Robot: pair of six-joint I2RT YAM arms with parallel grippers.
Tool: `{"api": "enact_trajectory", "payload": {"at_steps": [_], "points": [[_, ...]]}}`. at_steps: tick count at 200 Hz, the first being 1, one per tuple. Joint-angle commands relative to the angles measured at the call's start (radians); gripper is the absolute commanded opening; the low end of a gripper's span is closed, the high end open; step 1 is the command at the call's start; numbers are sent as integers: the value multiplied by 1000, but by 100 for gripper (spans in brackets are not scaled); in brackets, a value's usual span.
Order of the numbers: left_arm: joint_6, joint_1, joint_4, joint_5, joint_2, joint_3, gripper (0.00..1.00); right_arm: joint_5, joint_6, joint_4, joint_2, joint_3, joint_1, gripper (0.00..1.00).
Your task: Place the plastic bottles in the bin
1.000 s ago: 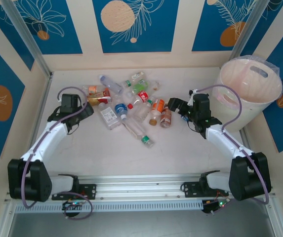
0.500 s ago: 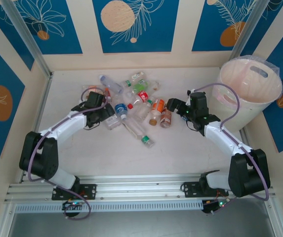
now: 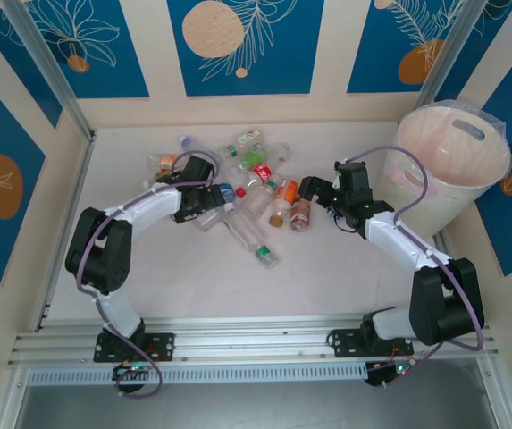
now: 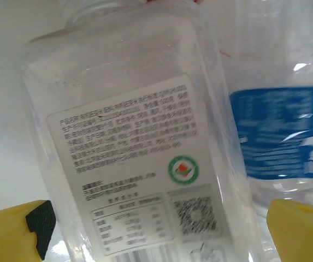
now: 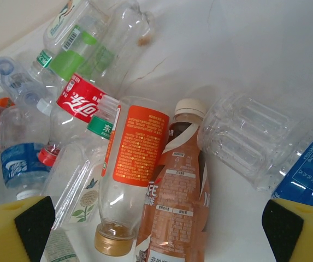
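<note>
The plastic bottles (image 3: 247,183) are heaped near the middle of the tabletop (image 3: 175,268), toward 12 o'clock, while the bin (image 3: 457,192) is stood well apart at 2 o'clock. The left end effector (image 3: 205,200) is spread wide at the 9 o'clock edge of the heap. In the left wrist view its yellow fingers (image 4: 14,229) are seen straddling a clear square bottle (image 4: 129,164) with a white printed label. A blue-labelled bottle (image 4: 282,136) lies just beside that one at 3 o'clock, so both could be caught in one closure, or the second could be dragged along and dropped short of the bin. Whether the fingers are in contact with the plastic cannot be told, the view being so close. The right end effector (image 3: 314,189) is likewise held wide and empty at the 3 o'clock edge, above a brown bottle (image 5: 172,202) and an orange-labelled bottle (image 5: 140,147) lying side by side and touching. Thin walls may be buckled and squirted out under a squeeze, and round bodies may be rolled away by a single finger. The two arms could also be brought into collision over so tight a heap.
</note>
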Motion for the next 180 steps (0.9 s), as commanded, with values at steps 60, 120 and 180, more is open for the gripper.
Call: {"api": "enact_trajectory", "payload": {"at_steps": [60, 120, 180], "points": [[-33, -29, -36, -19, 95, 5, 100, 41, -25, -51, 44, 49, 20, 99], [26, -28, -93, -38, 98, -35, 98, 41, -32, -61, 69, 67, 26, 100], [117, -8, -117, -14, -27, -197, 100, 55, -43, -80, 80, 93, 35, 99]]}}
